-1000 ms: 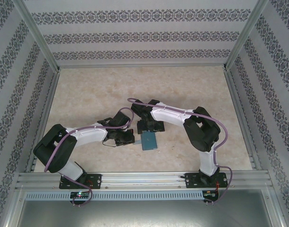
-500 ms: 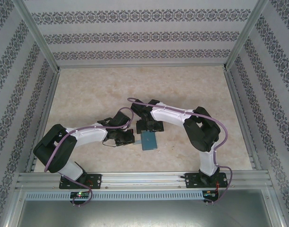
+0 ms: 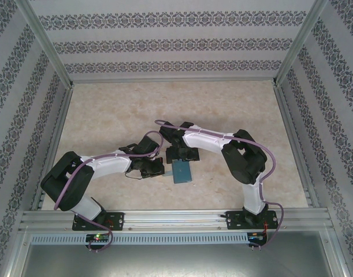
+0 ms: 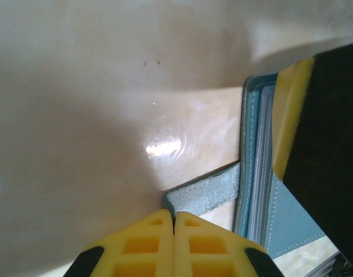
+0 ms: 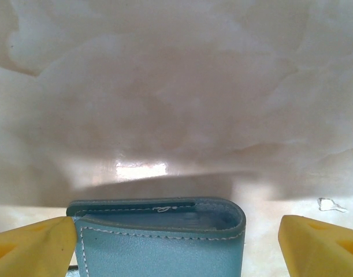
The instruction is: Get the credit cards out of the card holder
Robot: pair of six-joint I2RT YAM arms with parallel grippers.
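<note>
Card holder [image 3: 181,172] sits mid-tabletop [image 3: 164,104], towards the near side, w/ L gripper [image 4: 174,222] and R gripper [image 5: 175,228] both on it.
Your L gripper's fingers are pressed together, tips right at the grey tab [image 4: 202,195] that sticks out from the holder's edge; can't tell if the tab's pinched btwn them. Your R gripper is spread wide and straddles the holder: one finger is touching or just beside the stitched edge, the other is clear of the rounded spine. The holder's folded shut, lying flat, btwn the two arms in top view.
</note>
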